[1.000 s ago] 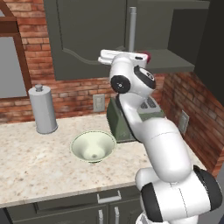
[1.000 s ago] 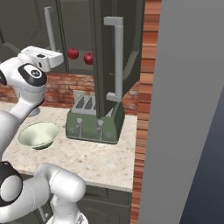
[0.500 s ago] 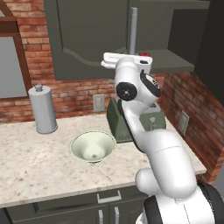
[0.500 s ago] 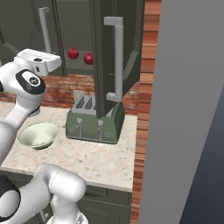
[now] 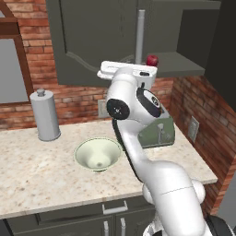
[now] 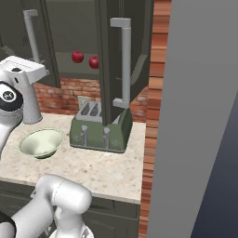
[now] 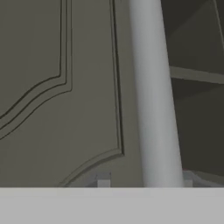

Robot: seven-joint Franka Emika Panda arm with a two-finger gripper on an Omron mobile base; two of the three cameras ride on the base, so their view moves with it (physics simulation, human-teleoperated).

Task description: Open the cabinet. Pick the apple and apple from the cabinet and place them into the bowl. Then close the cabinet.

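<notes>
- Gripper (image 5: 108, 72): raised to the lower edge of the cabinet's left door. Its fingertips are hidden, so whether they stand apart, together or clamped on anything cannot be told.
- Silver bar handle (image 7: 154, 92) of the left door: directly ahead of the hand and very close, running top to bottom through the hand view, just right of centre.
- Left door (image 7: 57, 87): the arched raised panel lies immediately behind and to the left of that handle.
- Cabinet (image 5: 92, 37): right door (image 6: 116, 56) swung open, its own bar handle (image 6: 125, 62) facing outward; the interior shelf shows to the right of the hand.
- Apples: one apple (image 6: 77, 56) and a second apple (image 6: 94, 62) sit side by side on the shelf, above and to the right of the hand, beyond it.
- Bowl (image 5: 98, 154): on the counter (image 5: 41, 170), well below the hand, upright.
- Toaster (image 6: 100, 132): green, on the counter below and to the right of the hand, beside the bowl.
- Grey canister (image 5: 44, 115): upright against the brick wall, below and well to the left of the hand.
</notes>
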